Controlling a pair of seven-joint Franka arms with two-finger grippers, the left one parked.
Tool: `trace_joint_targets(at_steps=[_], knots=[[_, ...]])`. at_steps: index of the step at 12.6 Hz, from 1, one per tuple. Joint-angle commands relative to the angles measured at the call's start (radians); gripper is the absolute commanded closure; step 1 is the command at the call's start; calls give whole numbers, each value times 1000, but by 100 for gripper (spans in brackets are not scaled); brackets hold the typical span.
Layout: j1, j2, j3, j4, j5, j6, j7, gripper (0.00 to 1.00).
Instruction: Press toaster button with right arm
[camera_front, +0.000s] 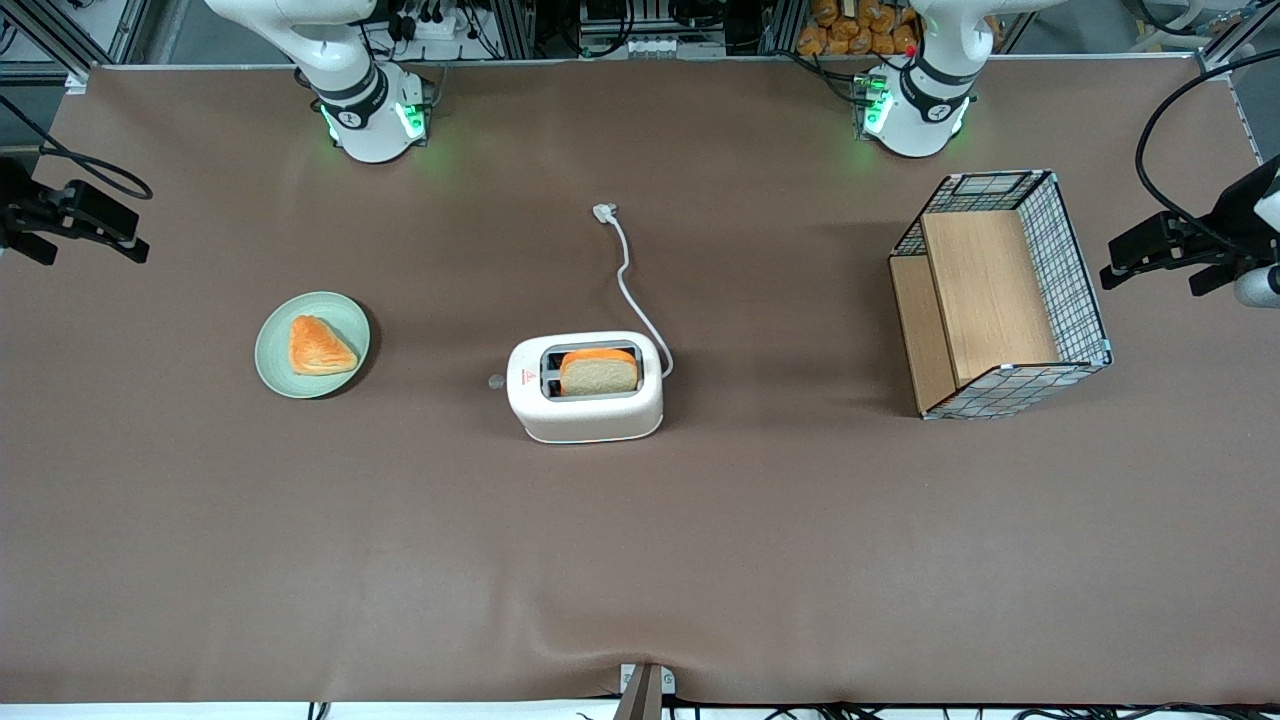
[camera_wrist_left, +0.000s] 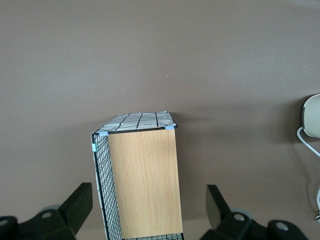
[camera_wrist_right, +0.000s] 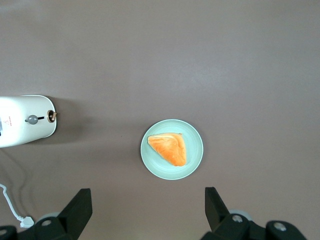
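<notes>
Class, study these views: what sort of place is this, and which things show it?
Probably a robotics lab staging a kitchen scene: the right arm is bolted to a cloth-covered table before equipment racks, its gripper open above a plate; beside it stands the toaster.

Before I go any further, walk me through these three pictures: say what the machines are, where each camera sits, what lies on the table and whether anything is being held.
Two white robot arms stand at the table's edge. The front view looks down on the whole brown table. The other two views come from cameras on the arms' wrists, each looking down past black fingers.

In the middle stands the toaster, with a bread slice in one slot and its cord unplugged. The toaster button juts from its narrow end. Toward the working arm's end sits a green plate carrying a pastry. Toward the parked arm's end is a wire-mesh crate.

The right arm's gripper hangs above the plate, open and holding nothing.
</notes>
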Motion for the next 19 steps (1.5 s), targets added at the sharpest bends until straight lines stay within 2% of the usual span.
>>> trace_joint_targets(at_steps=[1, 6, 10, 13, 14, 15, 16, 17, 18, 19], knots=[[-14, 29, 10, 31, 14, -12, -14, 0], [-16, 98, 10, 36, 9, 5, -19, 0], [0, 97, 13, 27, -3, 23, -19, 0], [9, 111, 16, -10, 14, 20, -16, 0], [15, 117, 16, -30, 15, 21, -13, 11], [24, 133, 16, -42, 34, 22, -13, 28], [26, 147, 16, -44, 87, 17, -13, 61], [29, 164, 16, -44, 138, 15, -13, 83], [35, 190, 16, -44, 165, 18, -7, 96], [52, 218, 16, -44, 181, 21, -5, 100]])
